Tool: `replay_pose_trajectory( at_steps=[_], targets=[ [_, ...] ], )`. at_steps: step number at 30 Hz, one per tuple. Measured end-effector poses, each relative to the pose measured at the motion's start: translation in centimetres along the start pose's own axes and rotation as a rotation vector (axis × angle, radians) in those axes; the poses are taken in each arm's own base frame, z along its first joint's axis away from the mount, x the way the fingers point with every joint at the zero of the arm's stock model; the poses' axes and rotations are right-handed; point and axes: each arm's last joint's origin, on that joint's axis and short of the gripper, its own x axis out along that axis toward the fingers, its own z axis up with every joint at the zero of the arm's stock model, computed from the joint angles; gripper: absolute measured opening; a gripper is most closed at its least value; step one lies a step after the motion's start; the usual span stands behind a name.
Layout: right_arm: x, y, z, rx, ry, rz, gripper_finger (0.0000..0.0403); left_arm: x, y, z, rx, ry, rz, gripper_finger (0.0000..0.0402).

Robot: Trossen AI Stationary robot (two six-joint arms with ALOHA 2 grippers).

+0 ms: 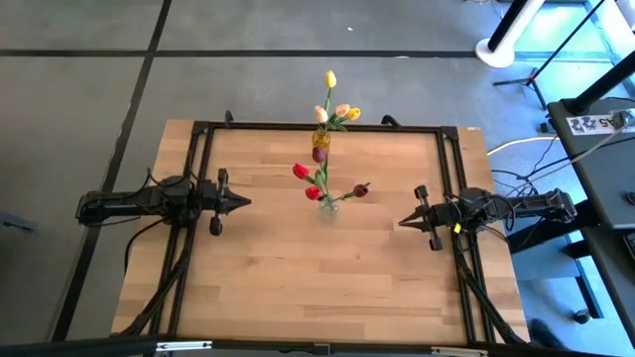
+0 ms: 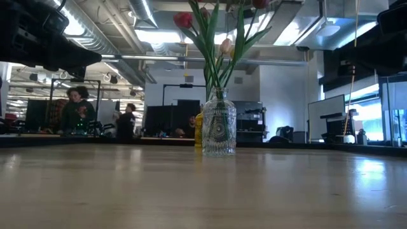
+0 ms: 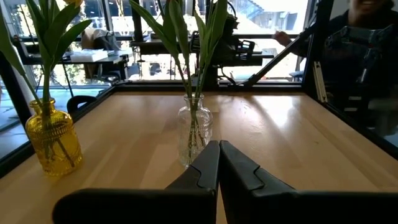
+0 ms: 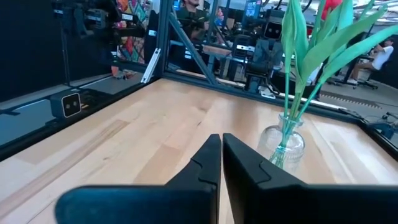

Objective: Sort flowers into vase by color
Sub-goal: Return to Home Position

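Note:
A clear glass vase (image 1: 327, 205) stands on the table's middle and holds the red and maroon tulips (image 1: 306, 177); it shows in the low view (image 2: 219, 130) and both wrist views (image 3: 194, 134) (image 4: 283, 146). A yellow glass vase (image 1: 320, 137) near the far edge holds the yellow and cream tulips (image 1: 335, 109); it also shows in the left wrist view (image 3: 53, 140). My left gripper (image 1: 244, 202) hovers shut left of the clear vase (image 3: 219, 165). My right gripper (image 1: 403, 222) hovers shut right of it (image 4: 221, 158).
A black metal frame (image 1: 327, 126) runs along the table's far, left and right edges. Bare wood (image 1: 317, 288) lies between the vases and the near edge. People (image 2: 76, 111) stand in the room beyond the table.

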Motion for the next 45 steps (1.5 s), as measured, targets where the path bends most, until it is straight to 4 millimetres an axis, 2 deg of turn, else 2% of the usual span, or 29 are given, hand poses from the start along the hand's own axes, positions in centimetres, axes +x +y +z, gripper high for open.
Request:
replay_pose_trajectory(
  at_steps=[45],
  targets=[
    [0.00,-0.05,0.03,0.006,-0.001,-0.017,0.0018,0.00,0.00,0.00,0.000,0.000,0.000,0.0003]
  ],
)
